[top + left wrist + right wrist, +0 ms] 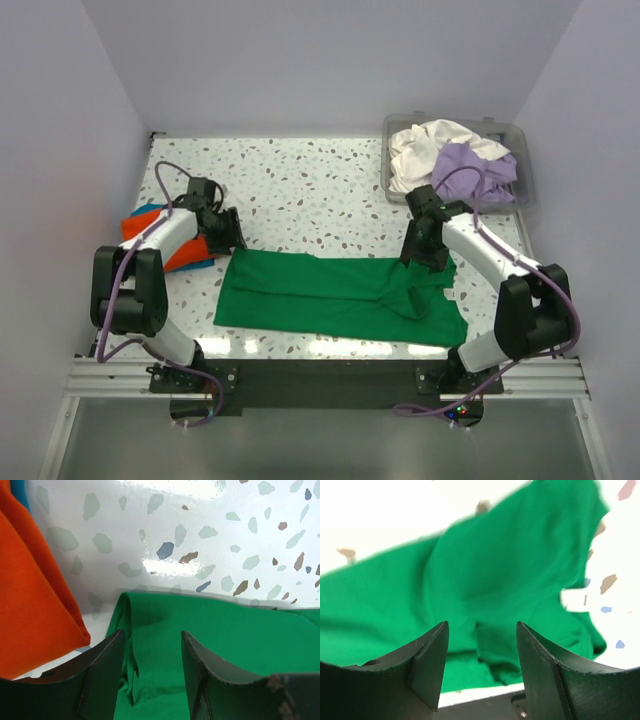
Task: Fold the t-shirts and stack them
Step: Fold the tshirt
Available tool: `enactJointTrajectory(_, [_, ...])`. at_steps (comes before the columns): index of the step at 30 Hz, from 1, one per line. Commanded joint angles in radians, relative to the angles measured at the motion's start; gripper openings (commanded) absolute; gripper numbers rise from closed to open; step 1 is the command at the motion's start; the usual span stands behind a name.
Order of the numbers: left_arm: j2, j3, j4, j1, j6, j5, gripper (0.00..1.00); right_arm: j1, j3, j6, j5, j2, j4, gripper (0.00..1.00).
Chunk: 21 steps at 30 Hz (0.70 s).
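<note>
Plainly, left hand [152, 640] and right hand [482, 630] gape above the green t-shirt [330, 292].

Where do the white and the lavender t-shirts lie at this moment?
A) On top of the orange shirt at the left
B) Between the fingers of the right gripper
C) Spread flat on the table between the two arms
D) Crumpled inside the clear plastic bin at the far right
D: the white t-shirt and the lavender t-shirt both lie crumpled inside the clear plastic bin at the far right of the top view.
</note>
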Motion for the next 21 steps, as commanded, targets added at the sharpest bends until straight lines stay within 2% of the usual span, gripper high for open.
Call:
enactJointTrajectory(1, [-0.003,-0.013,0.056,-0.002,-0.021,0.058,0.53,-0.079,0.042,-0.026,0.008,0.003,0.071,0.60])
enactJointTrajectory(5, [-0.006,-0.050,0.055,-0.002,-0.014,0.058,0.54,-0.177,0.040,-0.052,-0.009,0.041,0.117,0.60])
enactJointTrajectory(13, [0.021,-0.070,0.082,-0.002,-0.013,0.052,0.56,-0.290,0.069,-0.081,-0.015,0.127,0.178,0.60])
enactJointTrajectory(21, [0.032,-0.074,0.105,-0.002,-0.019,0.067,0.52,-0.338,0.095,-0.115,-0.038,0.207,0.232,0.60])
